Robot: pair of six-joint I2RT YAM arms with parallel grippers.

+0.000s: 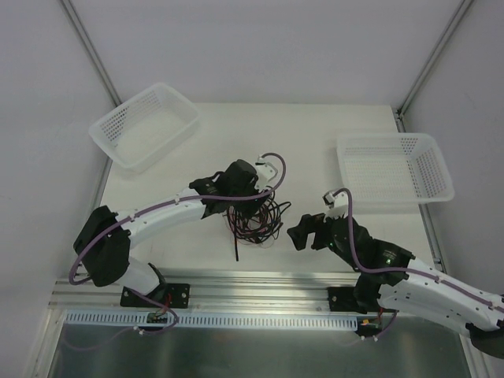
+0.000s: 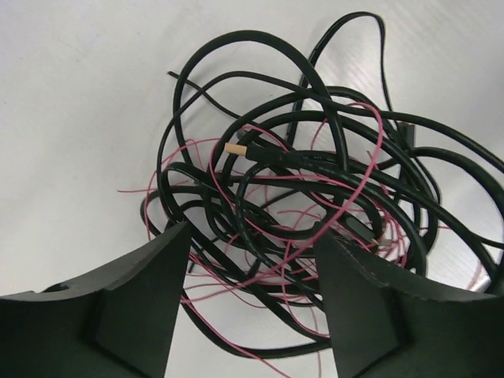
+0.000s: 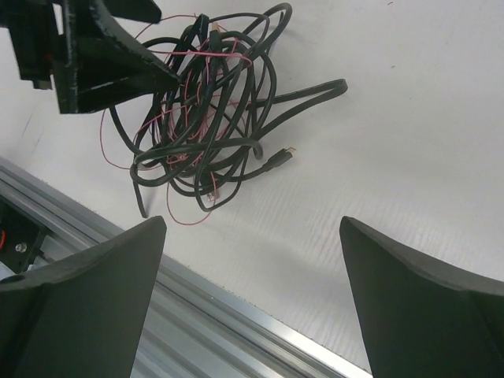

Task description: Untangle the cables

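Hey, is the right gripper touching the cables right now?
No, the right gripper hangs open short of the cables, with bare table between them.

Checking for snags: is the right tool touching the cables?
Apart. The right wrist view shows bare table between the right tool and the cables.

cables point(image 3: 206, 118): black-and-red tangle on table point(image 3: 394, 157), upper left | right gripper point(image 3: 252, 228): jaws wide, apart from tangle
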